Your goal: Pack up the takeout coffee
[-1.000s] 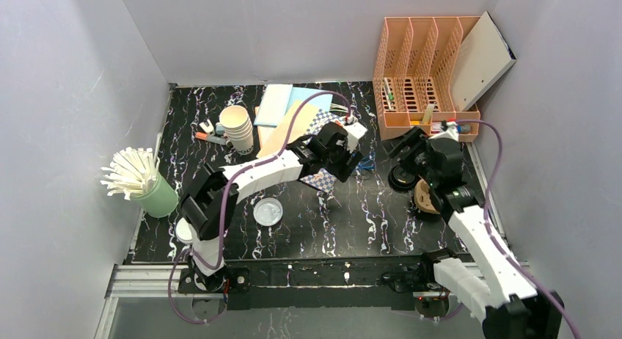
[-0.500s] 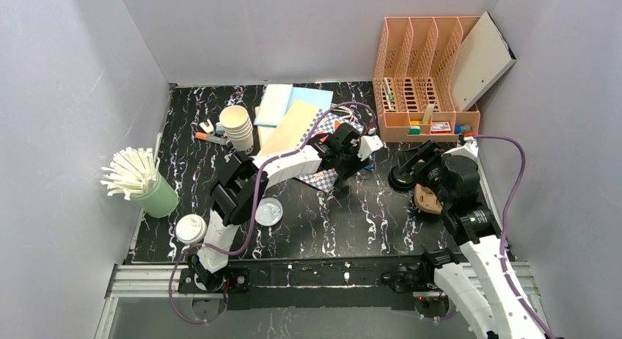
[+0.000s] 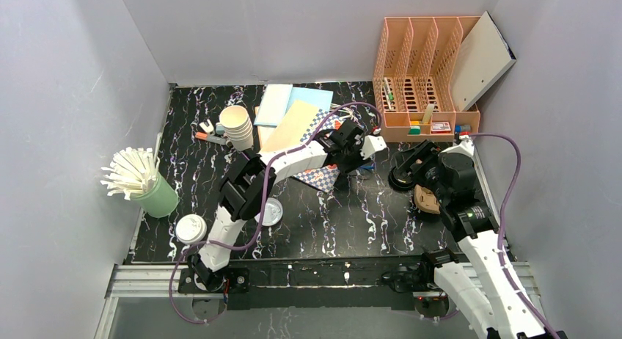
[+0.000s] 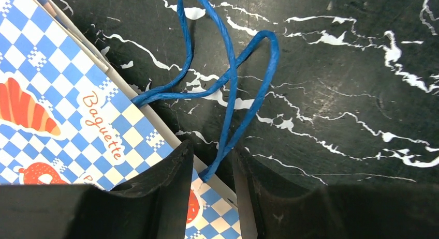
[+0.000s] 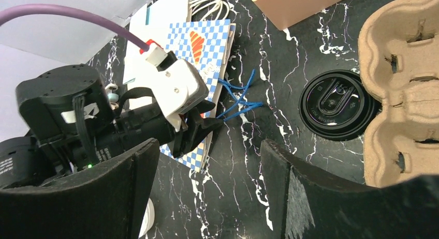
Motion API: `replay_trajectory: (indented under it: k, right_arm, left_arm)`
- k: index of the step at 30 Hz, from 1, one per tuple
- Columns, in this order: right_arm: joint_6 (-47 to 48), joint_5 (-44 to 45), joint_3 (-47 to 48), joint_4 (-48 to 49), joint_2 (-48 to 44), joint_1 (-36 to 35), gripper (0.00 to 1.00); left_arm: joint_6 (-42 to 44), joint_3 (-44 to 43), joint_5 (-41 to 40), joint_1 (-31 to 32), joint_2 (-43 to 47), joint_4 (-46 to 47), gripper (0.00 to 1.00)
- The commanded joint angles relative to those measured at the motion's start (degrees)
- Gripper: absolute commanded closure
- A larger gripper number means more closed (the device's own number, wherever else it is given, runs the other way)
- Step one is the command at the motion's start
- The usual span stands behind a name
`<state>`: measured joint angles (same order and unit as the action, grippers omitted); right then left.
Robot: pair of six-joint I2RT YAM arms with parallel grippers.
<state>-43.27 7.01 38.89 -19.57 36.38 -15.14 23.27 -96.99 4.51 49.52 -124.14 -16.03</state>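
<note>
The takeout coffee is out of view in every frame. A blue-and-white checkered paper bag (image 4: 62, 94) lies flat on the black marble table (image 3: 367, 214), its blue cord handles (image 4: 230, 73) spread on the tabletop. My left gripper (image 4: 212, 156) sits at the bag's mouth edge with its jaws narrowly apart, one handle strand running between them untouched. Open and holding nothing, my right gripper (image 5: 207, 151) hovers to the right, facing the left gripper (image 5: 207, 126) and the bag (image 5: 204, 42).
A black lid (image 5: 336, 104) and a brown pulp cup carrier (image 5: 404, 84) lie beside my right arm. Stacked cream cups (image 3: 237, 126), a straw-filled green holder (image 3: 154, 196), a white lid (image 3: 191, 227), a clear lid (image 3: 269, 210) and an orange file rack (image 3: 425, 67) ring the table.
My left arm reached right to the bag's handles and its jaws narrowed around a strand. The right arm drew back to the right and stays open.
</note>
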Motion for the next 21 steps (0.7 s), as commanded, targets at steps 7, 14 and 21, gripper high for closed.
replay_trajectory:
  k: [7, 14, 21]
  right_arm:
    - [-0.07, -0.63, 1.57, 2.39, -0.25, -0.20, 0.22]
    - [-0.37, -2.23, 0.26, 2.54, 0.77, -0.16, 0.23]
    - [-5.22, -8.58, -3.56, 8.52, 3.30, -0.18, 0.24]
  left_arm:
    - [1.35, -6.96, 1.99, -1.53, -3.94, -7.75, 0.85]
    - [-1.82, -8.94, 1.15, -1.62, 1.13, -9.74, 1.00]
    - [-5.69, -7.44, 1.17, -1.62, 9.09, -9.75, 1.00]
